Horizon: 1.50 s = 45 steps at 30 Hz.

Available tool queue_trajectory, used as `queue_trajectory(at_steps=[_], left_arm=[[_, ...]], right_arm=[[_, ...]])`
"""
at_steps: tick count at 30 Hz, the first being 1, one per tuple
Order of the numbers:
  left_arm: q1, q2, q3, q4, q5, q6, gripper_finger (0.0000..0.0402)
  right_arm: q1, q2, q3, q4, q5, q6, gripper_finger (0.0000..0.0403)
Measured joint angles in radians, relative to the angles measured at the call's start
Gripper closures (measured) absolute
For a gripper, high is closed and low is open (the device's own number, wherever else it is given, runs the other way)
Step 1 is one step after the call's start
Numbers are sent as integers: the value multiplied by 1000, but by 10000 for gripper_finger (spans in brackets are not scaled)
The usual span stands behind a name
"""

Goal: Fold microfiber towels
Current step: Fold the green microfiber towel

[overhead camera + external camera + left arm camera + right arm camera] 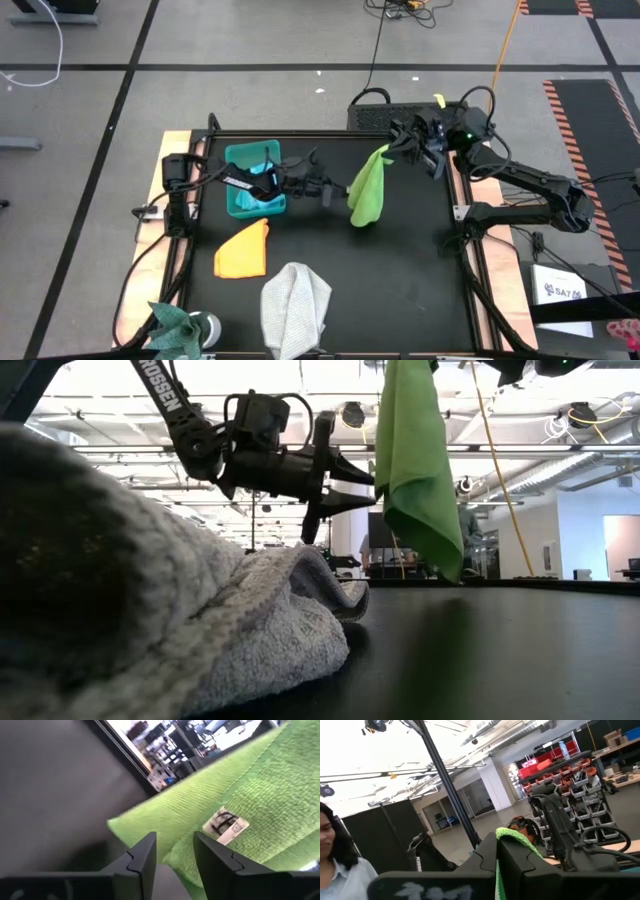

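Grey towel (200,620) lying nearest; right gripper (412,140) clenching green towel (368,188) hanging lengthwise, left gripper (335,190), parted and empty, just beside its edge

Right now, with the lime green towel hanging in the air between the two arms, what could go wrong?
1. The right gripper pinches only the top corner of the lime green towel, so a tug could pull it free.
2. The left gripper, open, points at the towel's lower edge near its label; it may close on a bunched layer or miss the corner, giving a crooked fold.
3. The grey towel and orange towel lie nearby; lowering the green one could overlap them.
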Motion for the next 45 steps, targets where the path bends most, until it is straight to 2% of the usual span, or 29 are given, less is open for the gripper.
queue_trajectory(at_steps=[11,26,33,36,45], left_arm=[[-12,1,59,0,183,-39,270],[-51,2,60,-24,220,-32,270],[-59,2,60,-22,328,-43,270],[-58,2,60,-22,318,-43,270],[-58,2,60,-36,182,15,270]], right_arm=[[-2,0,0,0,-35,11,403],[-25,0,0,0,-53,13,403],[-30,0,0,-1,-53,14,403],[-30,0,0,-1,-53,14,403],[-30,0,0,-1,-45,3,403]])
